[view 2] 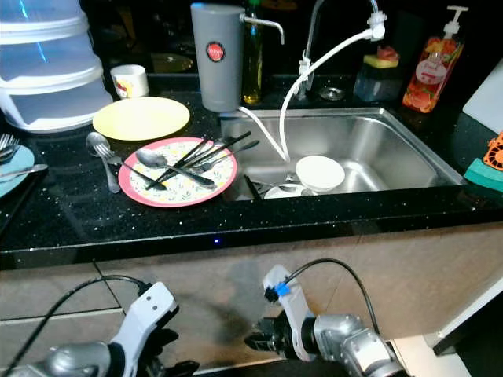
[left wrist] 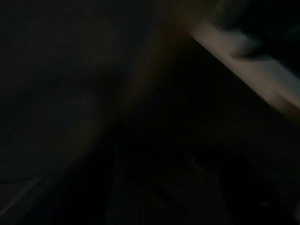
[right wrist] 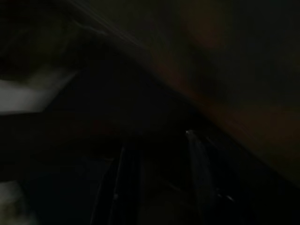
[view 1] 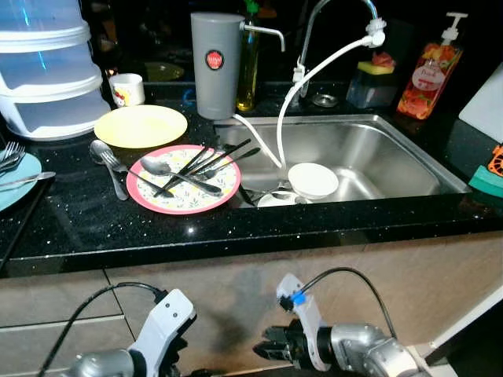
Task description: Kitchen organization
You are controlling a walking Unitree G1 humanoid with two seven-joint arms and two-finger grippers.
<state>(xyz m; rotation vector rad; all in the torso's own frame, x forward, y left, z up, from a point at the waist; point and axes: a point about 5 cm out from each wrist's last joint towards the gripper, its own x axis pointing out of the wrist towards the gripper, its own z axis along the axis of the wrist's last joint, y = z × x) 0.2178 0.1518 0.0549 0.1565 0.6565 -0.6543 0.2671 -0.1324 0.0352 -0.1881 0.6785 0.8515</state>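
A black speckled countertop (view 1: pixel 236 228) runs across the head camera's view, with a stainless sink (view 1: pixel 393 161) set into its right half and stacked translucent containers (view 1: pixel 47 71) at the far left. A grey canister (view 1: pixel 216 63) stands behind the sink's left corner beside a white hose (view 1: pixel 314 71) that droops from the tap into the basin. A plain yellow plate (view 1: pixel 140 126) lies left of the canister; just in front of it sits a pink-rimmed patterned plate (view 1: pixel 185 179) carrying a spoon and several dark utensils (view 1: pixel 200 165) whose long axes fan diagonally toward the sink. A white bowl (view 1: pixel 313 180) rests upside down in the basin's near left corner, and a spoon (view 1: pixel 110 165) lies on bare counter beside the pink plate, with a fork across the plate's rim.

Both arms hang low in front of the cabinet, well below the counter edge (the wrist cameras return little but darkness). The left gripper (view 1: pixel 169 345) sits nearly under the pink plate, so it looks the nearer arm for the utensils; the right gripper (view 1: pixel 267 348) points leftward below the sink's left end, closer to the bowl. Whether either gripper's fingers are spread or pressed together cannot be told. Everything to be organised lies up and forward of both.
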